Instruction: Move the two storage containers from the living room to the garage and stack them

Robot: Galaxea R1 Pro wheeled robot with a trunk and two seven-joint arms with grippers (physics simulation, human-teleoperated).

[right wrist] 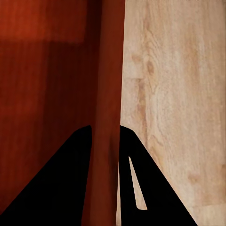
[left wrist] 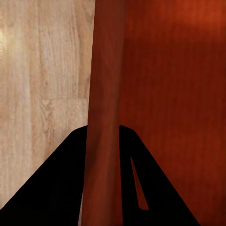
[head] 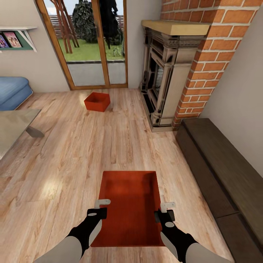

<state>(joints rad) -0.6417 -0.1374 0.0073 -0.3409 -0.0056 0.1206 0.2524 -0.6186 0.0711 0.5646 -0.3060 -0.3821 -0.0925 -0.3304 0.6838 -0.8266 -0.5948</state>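
The near storage container point(head: 129, 208) is held up off the wood-plank floor point(head: 65, 153) of the living room, between the two grippers. The left gripper point(head: 100, 207) straddles its left wall, one finger on each side, and seems clamped on it. The right gripper point(head: 164, 211) grips the right wall in the same way. To carry well, both arms should move together and level. The second container point(head: 97, 101) waits far ahead of both grippers, near the glass doors point(head: 95, 47)

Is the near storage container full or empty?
Empty: the near storage container shows only its bare ribbed bottom in the head view, with each tool straddling a side wall.
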